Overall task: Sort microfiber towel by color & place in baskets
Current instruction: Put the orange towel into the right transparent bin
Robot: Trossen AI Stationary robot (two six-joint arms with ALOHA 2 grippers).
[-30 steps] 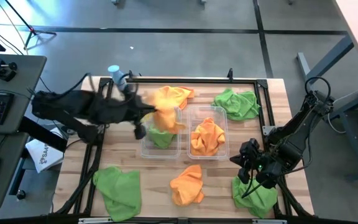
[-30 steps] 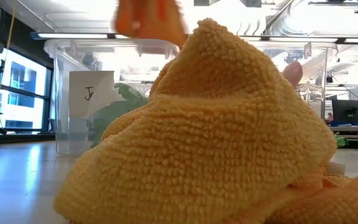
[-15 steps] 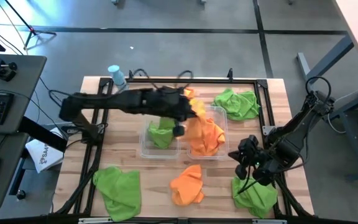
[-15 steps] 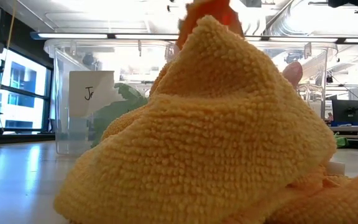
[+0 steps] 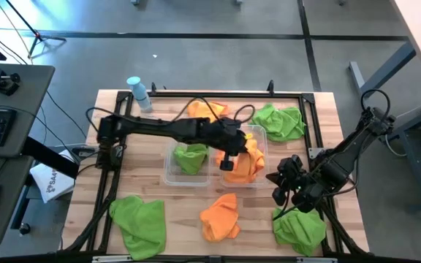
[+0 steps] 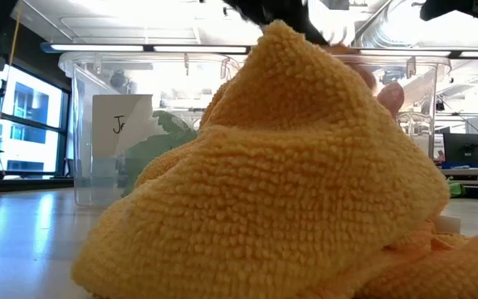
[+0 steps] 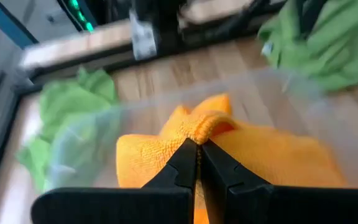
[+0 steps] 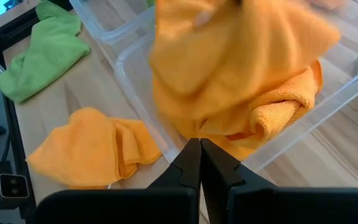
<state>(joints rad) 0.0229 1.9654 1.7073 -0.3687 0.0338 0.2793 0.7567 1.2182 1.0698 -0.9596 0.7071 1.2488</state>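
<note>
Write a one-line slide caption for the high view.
Left pincer carries an orange towel over the right-hand basket; right pincer waits shut.

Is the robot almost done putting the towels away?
About halfway. Done: a green towel lies in the left basket and orange ones in the right basket. In hand: the left gripper, shut on an orange towel, is over the right basket. Left: three green towels and two orange lie on the table.
</note>
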